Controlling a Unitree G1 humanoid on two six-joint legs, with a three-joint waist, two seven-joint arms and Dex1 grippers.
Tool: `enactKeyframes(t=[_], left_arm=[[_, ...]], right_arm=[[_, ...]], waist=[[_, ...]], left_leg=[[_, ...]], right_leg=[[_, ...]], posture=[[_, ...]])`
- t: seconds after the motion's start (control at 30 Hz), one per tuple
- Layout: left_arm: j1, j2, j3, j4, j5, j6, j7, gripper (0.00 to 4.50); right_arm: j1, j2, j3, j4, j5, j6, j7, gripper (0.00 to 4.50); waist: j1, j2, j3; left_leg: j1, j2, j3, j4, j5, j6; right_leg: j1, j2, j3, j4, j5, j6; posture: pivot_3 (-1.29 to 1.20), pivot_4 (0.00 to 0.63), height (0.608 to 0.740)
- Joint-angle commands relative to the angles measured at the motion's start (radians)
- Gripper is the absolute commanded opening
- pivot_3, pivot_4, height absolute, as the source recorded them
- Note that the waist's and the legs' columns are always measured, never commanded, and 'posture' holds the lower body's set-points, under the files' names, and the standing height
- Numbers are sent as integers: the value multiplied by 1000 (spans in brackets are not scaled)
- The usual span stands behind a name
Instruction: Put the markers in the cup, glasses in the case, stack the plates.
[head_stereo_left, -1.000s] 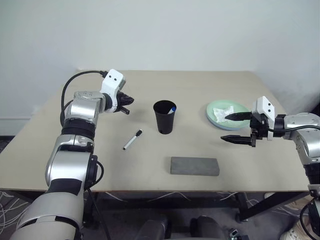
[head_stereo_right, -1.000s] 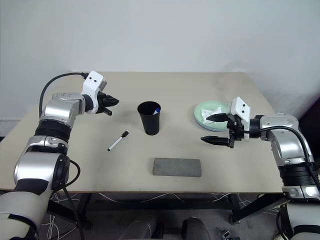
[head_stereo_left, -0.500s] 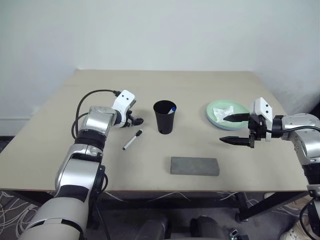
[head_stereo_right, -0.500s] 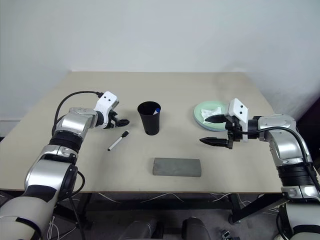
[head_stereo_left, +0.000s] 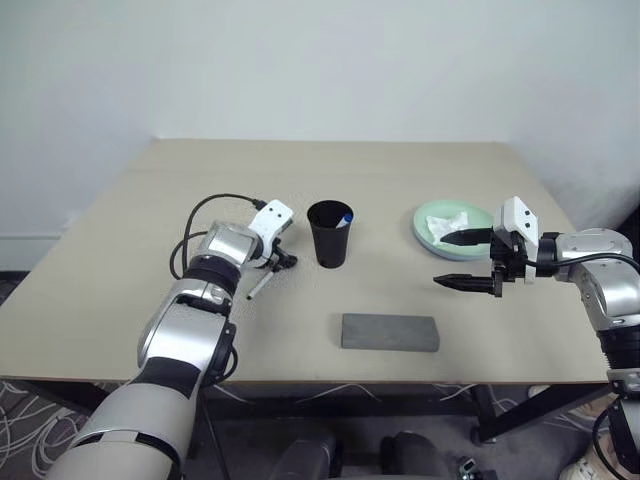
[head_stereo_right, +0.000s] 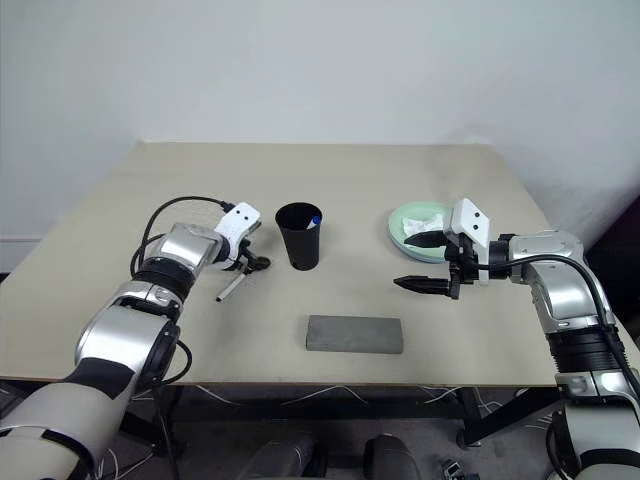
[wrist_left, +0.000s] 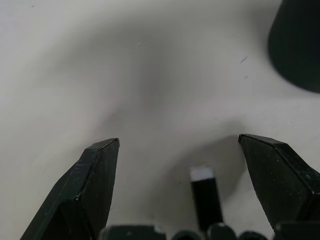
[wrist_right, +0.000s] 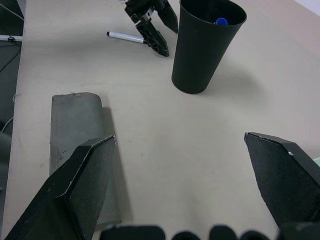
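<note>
A black cup (head_stereo_left: 329, 235) stands mid-table with a blue-capped marker (head_stereo_left: 346, 216) inside it. To its left a white marker (head_stereo_left: 258, 286) lies on the table. My left gripper (head_stereo_left: 284, 262) is open and low over that marker's black cap (wrist_left: 205, 197), which lies between the fingers, untouched. A grey case (head_stereo_left: 389, 332) lies shut near the table's front edge. A pale green plate (head_stereo_left: 482, 217) sits at the right. In front of it my right gripper (head_stereo_left: 441, 261) hovers open and empty. The glasses are out of view.
A crumpled white tissue (head_stereo_left: 445, 222) lies on the green plate. The tan table (head_stereo_left: 400, 170) reaches back to a white wall. The cup stands close to the right of my left gripper.
My left gripper has come down and right from above the table's left side to the marker's cap, and it has gone from shut to open. The right arm has shifted slightly to the left.
</note>
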Motion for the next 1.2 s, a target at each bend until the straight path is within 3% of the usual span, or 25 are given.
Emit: enactKeyframes(t=[0.03, 0.47, 0.6, 0.9, 1.2], left_arm=[[-49, -1, 9, -1, 2, -6, -5, 4048], [-53, 3, -10, 36, 21, 81, -53, 4048], [-52, 7, -23, 39, 34, 99, -66, 3258], [-49, 11, -33, 37, 41, 103, -65, 65], [-51, 17, -52, 35, 52, 93, -77, 13]], right_arm=[[-21, -5, -21, -42, 10, -1, -8, 4500], [-19, -5, -18, -49, 10, 3, -15, 4500], [-18, -5, -17, -49, 10, 4, -15, 4500], [-20, -5, -18, -47, 9, 3, -16, 4500], [-16, -4, -18, -48, 9, 1, -18, 4500]], waist=[[0, 0, 0], [-1, 0, 0], [-2, 0, 0], [-3, 0, 0], [-3, 0, 0]], left_leg=[[0, 0, 0, 0, 0, 0], [0, 0, 0, 0, 0, 0], [1, 0, 0, 0, 0, 0], [1, 1, 0, 0, 0, 0], [2, 1, 0, 0, 0, 0]], right_leg=[[0, 0, 0, 0, 0, 0], [0, 0, 0, 0, 0, 0], [0, 0, 0, 0, 0, 0], [1, 0, 0, 1, 0, 0], [1, 0, 0, 1, 0, 0]], posture=[[0, 0, 739], [0, 0, 739], [0, 0, 739], [0, 0, 739], [0, 0, 739]])
